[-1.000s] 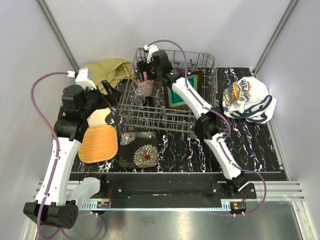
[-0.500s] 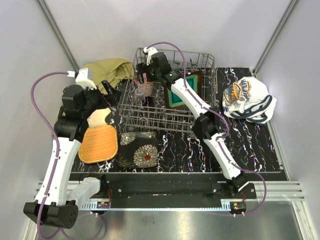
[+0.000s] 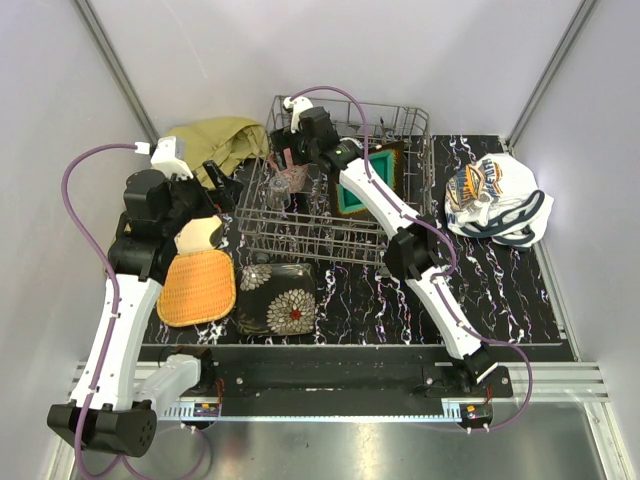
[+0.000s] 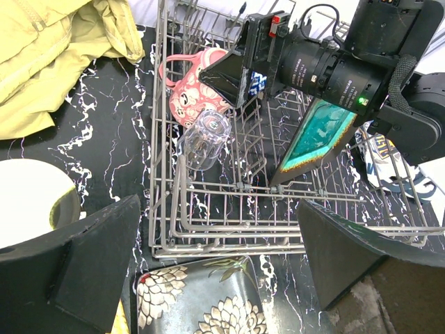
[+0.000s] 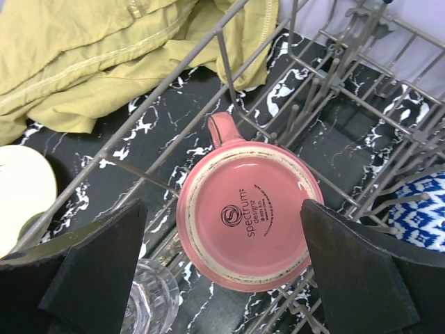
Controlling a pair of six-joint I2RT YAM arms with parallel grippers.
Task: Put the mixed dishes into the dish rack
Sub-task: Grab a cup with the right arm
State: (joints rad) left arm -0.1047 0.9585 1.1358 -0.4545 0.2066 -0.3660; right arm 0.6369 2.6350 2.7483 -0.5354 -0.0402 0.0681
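Note:
The dish rack (image 3: 310, 243) stands at the back middle of the table. Inside it, the pink cup (image 5: 247, 219) rests upside down, the clear glass (image 3: 277, 195) stands rim down, and the teal plate (image 3: 356, 186) stands on edge. My right gripper (image 5: 222, 209) hangs open above the cup, its fingers (image 5: 90, 268) clear of it on both sides. My left gripper (image 4: 219, 209) is open and empty by the rack's left front corner (image 4: 160, 243). On the table lie the cream plate (image 3: 200, 235), orange plate (image 3: 197, 287) and dark floral plate (image 3: 278, 298).
An olive-yellow cloth (image 3: 215, 140) is bunched behind the left gripper. A white printed cloth (image 3: 495, 200) lies to the right of the rack. Something blue and white patterned (image 5: 417, 209) sits in the rack beside the cup.
My right gripper has opened slightly wider, while the pink cup stays in the rack. The left arm has not moved.

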